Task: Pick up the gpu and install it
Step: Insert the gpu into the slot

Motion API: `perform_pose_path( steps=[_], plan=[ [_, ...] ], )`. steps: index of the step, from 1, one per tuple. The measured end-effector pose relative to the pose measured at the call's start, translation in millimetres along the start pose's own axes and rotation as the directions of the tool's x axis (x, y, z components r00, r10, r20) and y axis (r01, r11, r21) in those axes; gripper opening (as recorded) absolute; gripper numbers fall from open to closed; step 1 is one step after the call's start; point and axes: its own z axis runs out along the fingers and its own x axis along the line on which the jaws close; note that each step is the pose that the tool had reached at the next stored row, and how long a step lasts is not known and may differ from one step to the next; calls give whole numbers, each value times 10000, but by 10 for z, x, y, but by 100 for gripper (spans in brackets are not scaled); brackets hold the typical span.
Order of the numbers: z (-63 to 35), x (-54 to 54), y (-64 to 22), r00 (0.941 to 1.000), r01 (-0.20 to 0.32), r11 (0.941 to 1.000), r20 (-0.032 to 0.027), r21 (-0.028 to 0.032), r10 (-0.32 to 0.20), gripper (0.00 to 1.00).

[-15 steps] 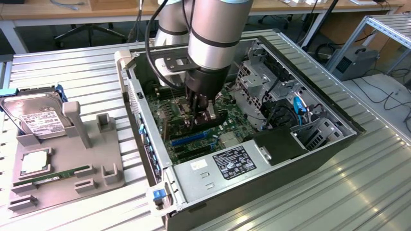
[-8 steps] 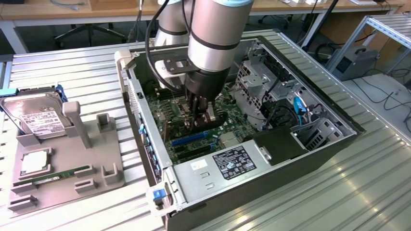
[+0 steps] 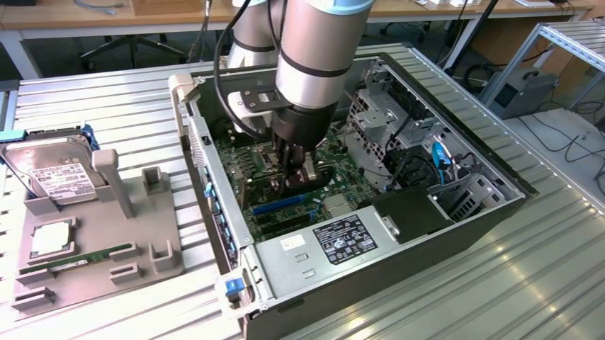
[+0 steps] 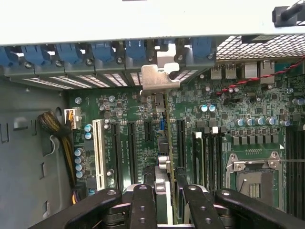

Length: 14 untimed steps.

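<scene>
My gripper [image 3: 295, 177] is down inside the open computer case [image 3: 397, 262], over the green motherboard [image 3: 274, 219]. It is shut on the gpu [image 3: 310, 178], which stands on edge between the black fingers [image 4: 143, 202]. In the wrist view my gripper [image 4: 164, 186] clamps the card, and the gpu [image 4: 167, 143] appears as a thin edge running along an expansion slot. Its silver end bracket [image 4: 159, 78] sits against the case's rear slot wall [image 4: 95, 71], beneath the blue latches. Whether the card's edge is fully down in the slot is hidden.
Beside the case, on the exterior view's left, a grey holder tray [image 3: 95, 273] carries a hard drive [image 3: 52, 173], a RAM stick [image 3: 90, 256] and a CPU [image 3: 52, 241]. Inside the case are the power supply [image 3: 321, 248], a drive cage [image 3: 378, 120] and cables [image 3: 440, 159].
</scene>
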Motion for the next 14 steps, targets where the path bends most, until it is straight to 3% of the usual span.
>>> perform_pose_path(
  steps=[10, 14],
  plan=[
    [58, -19, 110, 9997, -252, 9997, 6, 7, 252, 28],
    [87, -18, 115, 9996, -267, 9996, 7, 7, 267, 28]
  ],
)
